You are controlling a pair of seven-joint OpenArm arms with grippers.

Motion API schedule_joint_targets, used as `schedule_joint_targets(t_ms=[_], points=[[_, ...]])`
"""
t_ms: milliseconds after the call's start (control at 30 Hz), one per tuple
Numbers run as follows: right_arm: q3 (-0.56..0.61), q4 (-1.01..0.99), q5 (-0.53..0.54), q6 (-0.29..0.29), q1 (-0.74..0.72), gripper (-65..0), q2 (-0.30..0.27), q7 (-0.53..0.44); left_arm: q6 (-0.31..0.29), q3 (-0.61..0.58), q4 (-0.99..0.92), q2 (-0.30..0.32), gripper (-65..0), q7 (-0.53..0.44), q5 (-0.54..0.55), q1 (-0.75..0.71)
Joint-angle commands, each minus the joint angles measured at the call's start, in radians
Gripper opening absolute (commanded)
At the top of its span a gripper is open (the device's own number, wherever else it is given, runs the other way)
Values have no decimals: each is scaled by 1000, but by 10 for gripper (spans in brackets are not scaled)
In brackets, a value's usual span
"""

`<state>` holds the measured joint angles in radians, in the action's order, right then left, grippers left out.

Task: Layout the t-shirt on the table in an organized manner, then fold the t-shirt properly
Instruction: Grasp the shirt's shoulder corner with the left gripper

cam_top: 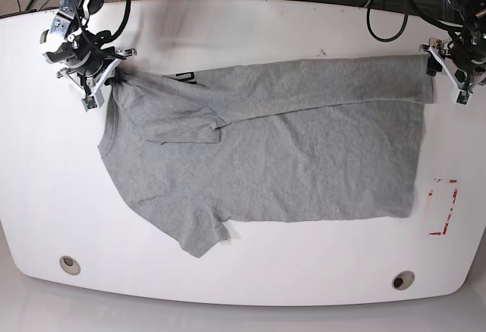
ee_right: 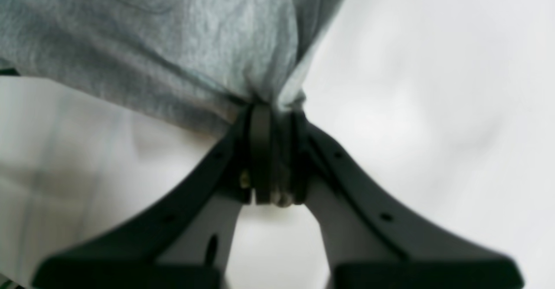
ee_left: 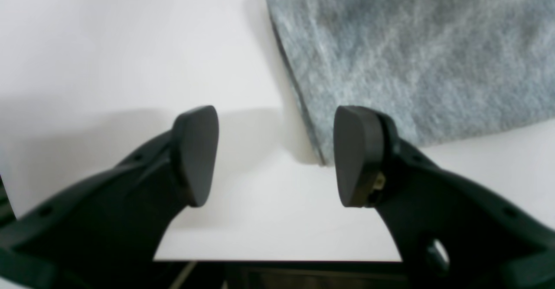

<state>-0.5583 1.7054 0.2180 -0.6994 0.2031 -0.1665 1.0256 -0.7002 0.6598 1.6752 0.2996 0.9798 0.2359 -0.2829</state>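
The heather-grey t-shirt point(cam_top: 288, 150) lies spread on the white table point(cam_top: 243, 28), neck to the left and hem to the right. Its upper edge is folded over, so only a bit of black lettering point(cam_top: 186, 79) shows. My right gripper point(cam_top: 106, 80) is shut on the shirt's upper left shoulder corner; in the right wrist view the gripper point(ee_right: 271, 115) pinches bunched grey cloth point(ee_right: 173, 41). My left gripper point(cam_top: 431, 62) is open and empty at the upper right hem corner. In the left wrist view the gripper point(ee_left: 277, 154) straddles bare table beside the shirt's corner point(ee_left: 412, 63).
A red-marked rectangle point(cam_top: 443, 207) is near the table's right edge. Two grommet holes point(cam_top: 69, 264) point(cam_top: 402, 279) sit near the front edge. Dark cables point(cam_top: 395, 5) lie beyond the far edge. One sleeve point(cam_top: 182, 127) lies folded on the body, the other sleeve point(cam_top: 201, 233) points toward the front.
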Motion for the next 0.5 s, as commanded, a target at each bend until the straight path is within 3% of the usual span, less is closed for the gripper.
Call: schedule_joint_targets(t_ms=[0,467], points=[[-4,14,4,1,-4,-601,-15,-4,2,4,16,14,-256,-6,6,6],[-3,20,10,1,-3,-601,-15,-4,2,-41,-30,-12,-256,-9,7,7]])
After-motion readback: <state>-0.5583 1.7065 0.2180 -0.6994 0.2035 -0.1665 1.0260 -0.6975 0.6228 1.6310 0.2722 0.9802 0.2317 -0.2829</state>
